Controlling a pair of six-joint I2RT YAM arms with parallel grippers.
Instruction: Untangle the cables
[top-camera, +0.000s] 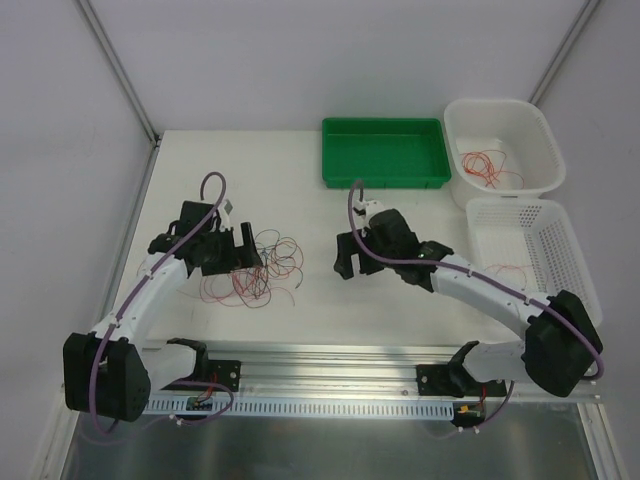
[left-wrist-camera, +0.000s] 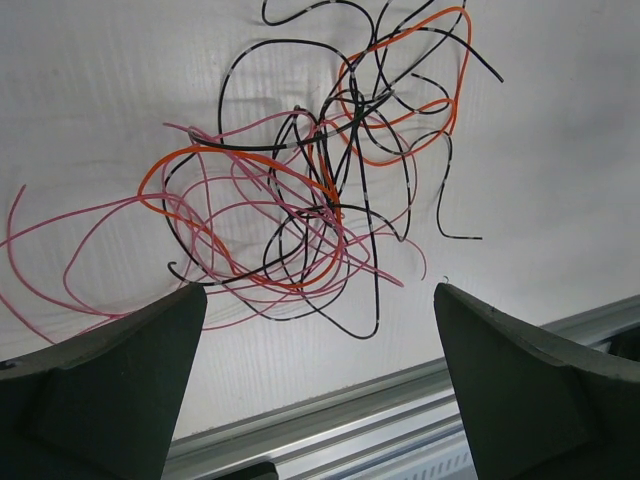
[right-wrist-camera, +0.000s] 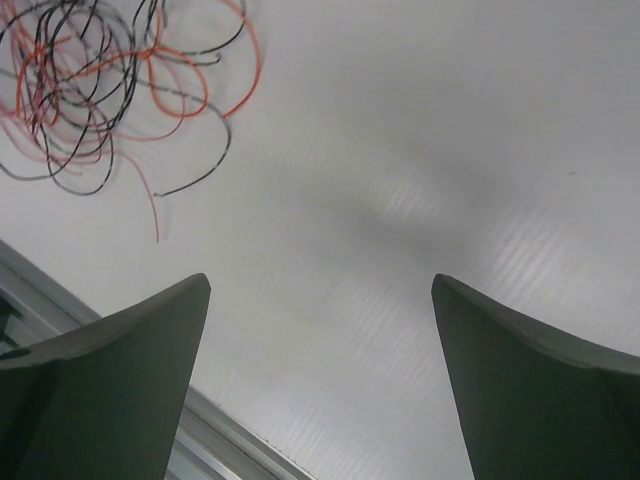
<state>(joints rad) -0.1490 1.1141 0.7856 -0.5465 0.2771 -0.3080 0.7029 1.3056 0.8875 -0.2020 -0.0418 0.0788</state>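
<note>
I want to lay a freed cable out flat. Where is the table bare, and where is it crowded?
Bare: back left, between the green tray and the left gripper; and under the open right gripper, from the cables to the right arm. Crowded: around the cables, and the right edge with two white baskets.

A: Top cam: cables (top-camera: 268, 268) too thin to tell strand from strand. Left gripper (top-camera: 238, 252) hides the tangle's left side.
B: Left wrist cam: pink loops run off the left edge, black ones off the top.
A: Right wrist cam?
B: Just a corner of the tangle, rest cut off top-left.
A: Red wires (top-camera: 488, 165) in white tub (top-camera: 545, 130): too small to count.
</note>
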